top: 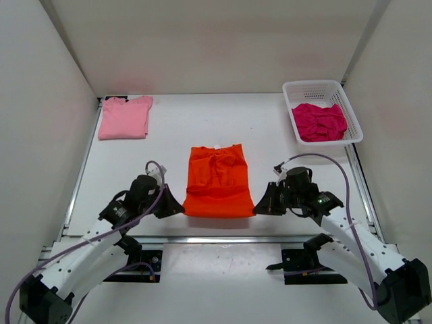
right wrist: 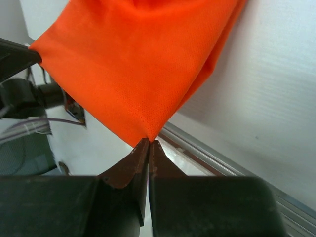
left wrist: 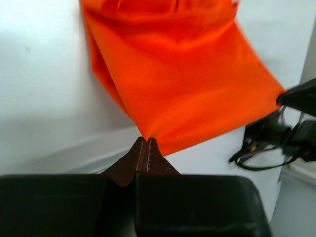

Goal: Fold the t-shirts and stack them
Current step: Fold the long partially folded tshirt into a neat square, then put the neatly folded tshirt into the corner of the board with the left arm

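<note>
The bright orange t-shirt (top: 217, 181) lies in the middle of the table, its near edge stretched between my two grippers. My left gripper (top: 181, 210) is shut on its near left corner (left wrist: 147, 137). Pinching the near right corner (right wrist: 150, 138) is my right gripper (top: 257, 208), also shut. In each wrist view the brown fingertips meet on a point of orange cloth, left gripper (left wrist: 146, 141), right gripper (right wrist: 149, 143). A folded light pink t-shirt (top: 124, 117) rests at the far left. The magenta t-shirt (top: 319, 121) sits crumpled in the basket.
A white mesh basket (top: 317, 89) stands at the far right corner. White walls enclose the table on three sides. A metal rail (top: 216, 237) runs along the near edge, just to the near side of both grippers.
</note>
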Motion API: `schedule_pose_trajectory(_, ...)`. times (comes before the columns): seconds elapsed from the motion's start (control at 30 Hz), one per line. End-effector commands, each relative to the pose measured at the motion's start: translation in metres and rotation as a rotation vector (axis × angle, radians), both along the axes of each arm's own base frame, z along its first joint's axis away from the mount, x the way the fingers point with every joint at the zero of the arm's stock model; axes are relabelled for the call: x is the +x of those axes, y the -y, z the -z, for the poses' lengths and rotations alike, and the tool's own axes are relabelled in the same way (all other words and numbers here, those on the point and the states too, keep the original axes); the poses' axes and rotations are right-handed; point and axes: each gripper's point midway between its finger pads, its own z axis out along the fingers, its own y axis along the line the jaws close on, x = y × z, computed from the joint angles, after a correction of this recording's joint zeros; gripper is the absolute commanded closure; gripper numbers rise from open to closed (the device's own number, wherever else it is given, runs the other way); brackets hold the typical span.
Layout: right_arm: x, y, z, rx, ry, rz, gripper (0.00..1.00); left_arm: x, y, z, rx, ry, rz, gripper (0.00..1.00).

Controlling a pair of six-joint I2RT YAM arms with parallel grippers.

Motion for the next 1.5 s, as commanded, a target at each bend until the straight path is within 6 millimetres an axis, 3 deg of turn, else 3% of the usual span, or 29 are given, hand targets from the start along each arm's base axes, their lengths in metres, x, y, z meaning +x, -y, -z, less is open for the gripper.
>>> schedule_pose_trajectory(0.0,0.027,-0.007,-0.046,0.057,0.104,-0.014,1.00,0.036,0.004,-0.050,-0.040,0.124,-0.025,1.00)
schedule_pose_trajectory(0.07,0.048,-0.006,-0.054,0.058,0.094,-0.005,1.00,0.055,0.004,-0.053,-0.011,0.134,-0.019,1.00)
schedule_pose_trajectory(0.1,0.054,-0.006,-0.059,0.055,0.115,-0.016,1.00,0.065,0.007,-0.066,-0.016,0.166,-0.024,1.00)
schedule_pose_trajectory(0.13,0.091,-0.006,-0.075,0.026,0.143,-0.014,1.00,0.101,0.017,-0.086,-0.008,0.200,-0.025,1.00)
schedule_pose_trajectory(0.17,0.093,-0.005,-0.074,0.018,0.146,-0.007,1.00,0.100,0.017,-0.086,-0.011,0.199,-0.019,1.00)
schedule_pose_trajectory(0.3,0.162,0.000,-0.081,-0.017,0.183,0.011,1.00,0.164,0.018,-0.097,-0.036,0.206,-0.086,1.00)
schedule_pose_trajectory(0.37,0.203,0.002,-0.078,-0.034,0.180,0.025,1.00,0.197,0.012,-0.083,-0.031,0.176,-0.149,0.99)
schedule_pose_trajectory(0.4,0.213,0.003,-0.075,-0.045,0.190,0.018,1.00,0.210,0.012,-0.090,-0.032,0.203,-0.158,0.99)
schedule_pose_trajectory(0.47,0.249,0.000,-0.066,-0.060,0.172,0.012,1.00,0.246,0.005,-0.069,0.002,0.159,-0.198,0.95)
schedule_pose_trajectory(0.5,0.256,-0.002,-0.063,-0.061,0.176,0.003,0.99,0.253,0.007,-0.068,0.000,0.155,-0.191,0.90)
schedule_pose_trajectory(0.53,0.270,-0.005,-0.051,-0.063,0.154,-0.008,0.99,0.270,0.007,-0.056,0.017,0.135,-0.186,0.74)
schedule_pose_trajectory(0.57,0.283,-0.006,-0.043,-0.060,0.132,-0.004,0.92,0.277,0.008,-0.030,0.030,0.078,-0.167,0.59)
schedule_pose_trajectory(0.6,0.288,-0.008,-0.026,-0.079,0.105,-0.020,0.75,0.290,0.009,-0.037,0.008,0.094,-0.156,0.48)
schedule_pose_trajectory(0.63,0.300,-0.007,-0.029,-0.086,0.137,-0.021,0.64,0.302,0.015,-0.027,-0.009,0.078,-0.145,0.46)
schedule_pose_trajectory(0.7,0.320,-0.002,-0.016,-0.153,0.158,0.014,0.53,0.320,0.013,-0.015,-0.065,0.050,-0.159,0.40)
schedule_pose_trajectory(0.8,0.339,0.003,-0.034,-0.228,0.232,0.032,0.42,0.338,0.001,-0.027,-0.082,0.082,-0.217,0.35)
schedule_pose_trajectory(0.9,0.333,0.014,-0.043,-0.265,0.253,0.051,0.41,0.324,-0.018,-0.023,-0.034,0.090,-0.262,0.35)
schedule_pose_trajectory(0.93,0.330,0.017,-0.056,-0.261,0.287,0.062,0.40,0.318,-0.023,-0.020,-0.018,0.081,-0.266,0.35)
schedule_pose_trajectory(0.97,0.320,0.019,-0.046,-0.264,0.264,0.062,0.41,0.307,-0.026,-0.013,0.000,0.062,-0.265,0.34)
schedule_pose_trajectory(1.03,0.305,0.025,-0.050,-0.234,0.276,0.081,0.41,0.288,-0.031,-0.003,0.043,0.057,-0.261,0.34)
schedule_pose_trajectory(1.07,0.284,0.026,-0.044,-0.222,0.248,0.081,0.41,0.274,-0.028,0.005,0.048,0.047,-0.241,0.33)
schedule_pose_trajectory(1.13,0.263,0.023,-0.059,-0.177,0.284,0.088,0.40,0.260,-0.020,0.013,0.054,0.037,-0.221,0.30)
schedule_pose_trajectory(1.17,0.249,0.027,-0.049,-0.172,0.254,0.095,0.41,0.254,-0.020,0.020,0.064,0.014,-0.214,0.29)
schedule_pose_trajectory(1.23,0.217,0.023,-0.054,-0.150,0.266,0.080,0.40,0.247,-0.006,0.025,0.100,0.007,-0.150,0.27)
schedule_pose_trajectory(1.33,0.188,0.024,-0.060,-0.130,0.290,0.076,0.40,0.249,-0.004,0.031,0.166,-0.010,-0.147,0.24)
schedule_pose_trajectory(1.37,0.183,0.027,-0.072,-0.111,0.311,0.089,0.40,0.246,-0.006,0.036,0.205,-0.022,-0.149,0.23)
schedule_pose_trajectory(1.47,0.167,0.038,-0.078,-0.090,0.327,0.120,0.40,0.245,-0.005,0.043,0.265,-0.036,-0.153,0.23)
